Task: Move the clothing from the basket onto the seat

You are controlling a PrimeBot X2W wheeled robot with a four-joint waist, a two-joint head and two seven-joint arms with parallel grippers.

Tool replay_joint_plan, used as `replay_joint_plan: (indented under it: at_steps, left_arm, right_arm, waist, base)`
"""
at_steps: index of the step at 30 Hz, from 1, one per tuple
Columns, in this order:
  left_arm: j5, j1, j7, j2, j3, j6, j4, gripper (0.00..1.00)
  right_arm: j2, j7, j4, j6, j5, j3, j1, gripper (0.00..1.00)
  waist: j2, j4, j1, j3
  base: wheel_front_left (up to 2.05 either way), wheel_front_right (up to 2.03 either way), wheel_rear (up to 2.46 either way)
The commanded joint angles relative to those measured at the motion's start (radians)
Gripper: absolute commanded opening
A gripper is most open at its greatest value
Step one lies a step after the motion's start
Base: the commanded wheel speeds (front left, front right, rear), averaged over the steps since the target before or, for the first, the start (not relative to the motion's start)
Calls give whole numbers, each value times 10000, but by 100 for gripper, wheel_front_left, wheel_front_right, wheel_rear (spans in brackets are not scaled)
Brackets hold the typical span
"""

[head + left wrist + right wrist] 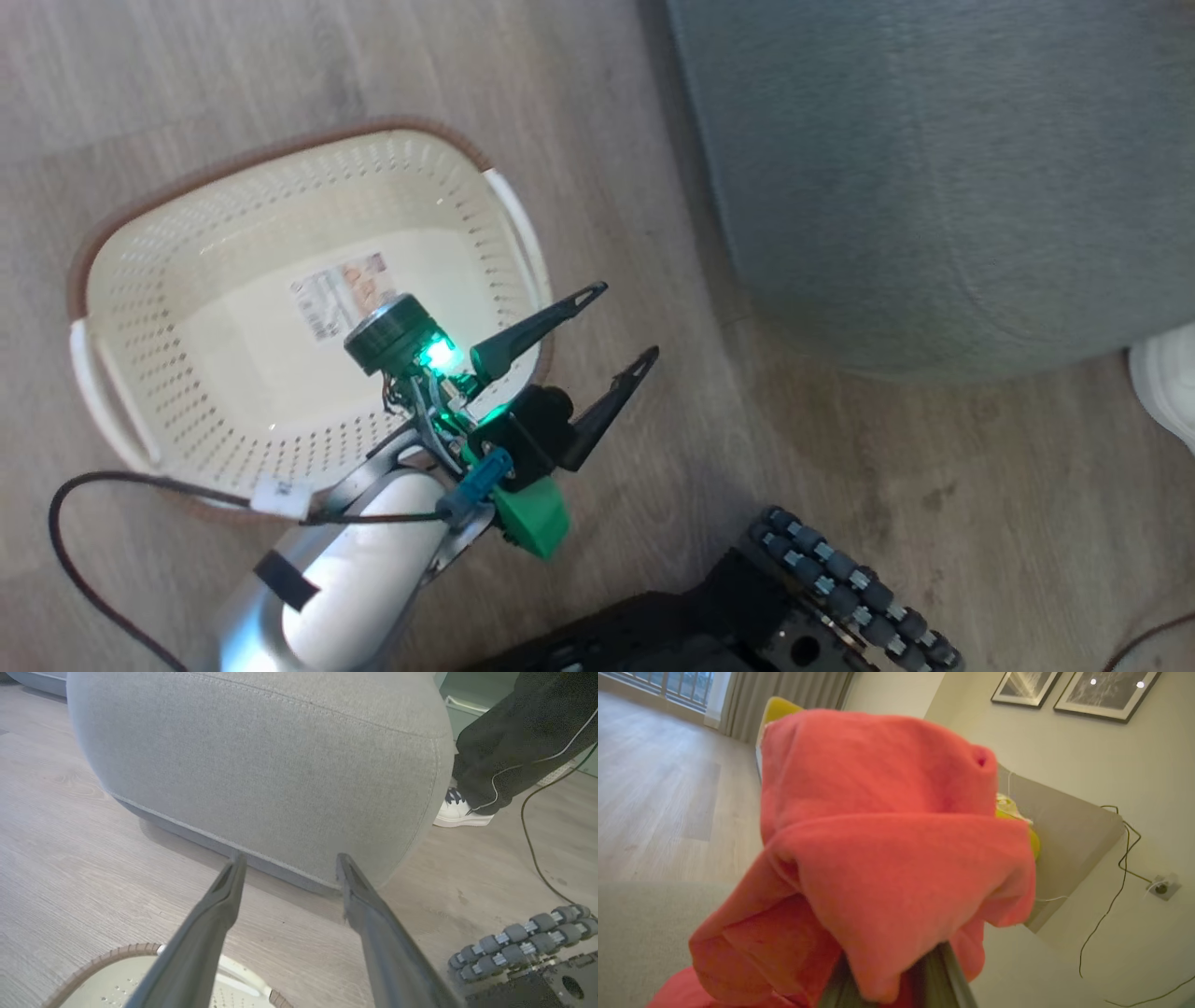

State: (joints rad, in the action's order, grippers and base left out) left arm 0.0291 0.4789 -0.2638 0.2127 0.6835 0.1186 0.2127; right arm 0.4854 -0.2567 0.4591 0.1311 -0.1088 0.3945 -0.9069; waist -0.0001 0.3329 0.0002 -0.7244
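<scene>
The cream basket [187, 243] stands on the wood floor with just a paper label [338, 294] inside; its brown rim [107, 954] shows at the bottom of the left wrist view. My left gripper [624, 322] hangs open and empty over the basket's right edge, pointing at the grey seat [934, 168]. In its own view the left gripper [291, 858] faces the seat's rounded side [261, 765]. Red clothing [887, 849] is bunched over my right gripper, whose fingers [945, 975] are shut on it. Grey upholstery [635, 933] lies below it.
A person's dark trouser leg [514, 742] and white shoe [462, 812] stand by the seat's corner, the shoe [1167, 383] at the right edge. My base's roller wheels [850, 579] sit near the seat. A cable [528, 835] trails on the floor.
</scene>
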Motion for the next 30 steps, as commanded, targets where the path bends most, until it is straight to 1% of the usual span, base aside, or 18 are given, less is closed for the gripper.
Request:
replay_joint_plan:
  at_steps: [1,4,6,9,13,19,20,24,25,26,27,30]
  left_arm:
    - [139,180,20,116,-56,-106,-297,100]
    - [123,241,20,96,119,-199,-285,100]
    - [69,263,20,78,175,-284,-304,100]
    - [41,273,20,143,256,-385,-302,100]
    - [3,271,20,242,333,-548,-296,100]
    - [-146,281,20,236,422,-711,-286,100]
    - [-146,281,20,236,422,-711,-286,100]
    - [-179,341,20,235,507,-754,-265,100]
    - [-184,372,20,232,523,-765,-266,100]
    - [-193,400,20,226,532,-782,-272,100]
    - [-206,422,20,224,536,-802,-277,100]
    - [-270,410,20,222,543,-856,-282,100]
  right_arm:
    - [581,-51,183,-4,157,101,-118,0]
    - [646,-51,1279,-4,291,134,-697,0]
    - [700,-51,1932,-4,486,-69,-997,0]
    - [837,-51,3101,-4,1223,-419,-1282,0]
    - [785,-51,4228,-4,1597,-666,-1803,0]
    - [664,-51,5834,-4,1516,-1070,-2286,0]
    - [664,-51,5834,-4,1516,-1070,-2286,0]
    - [613,-51,6555,-4,1297,-1404,-2555,0]
    - [631,-51,6643,-4,1254,-1467,-2610,31]
    - [655,-51,6672,-4,1222,-1508,-2647,77]
    - [647,-51,6697,-4,1172,-1520,-2665,100]
    - [556,-51,6830,-4,1110,-1716,-2648,100]
  waist:
    - [1,-259,-2,-177]
    - [1,-457,-2,-224]
    - [1,-554,-2,-239]
    - [1,-637,-2,-258]
    - [1,-758,-2,-336]
    - [1,-916,-2,-423]
    - [1,-916,-2,-423]
    - [1,-955,-2,-442]
    - [1,-958,-2,-438]
    - [1,-954,-2,-425]
    - [1,-937,-2,-401]
    - [1,-832,-2,-255]
  base:
    - [0,0,0]
    - [0,0,0]
    - [0,0,0]
    - [0,0,0]
    - [0,0,0]
    - [0,0,0]
    - [0,0,0]
    - [0,0,0]
    - [0,0,0]
    - [0,0,0]
    - [0,0,0]
    - [0,0,0]
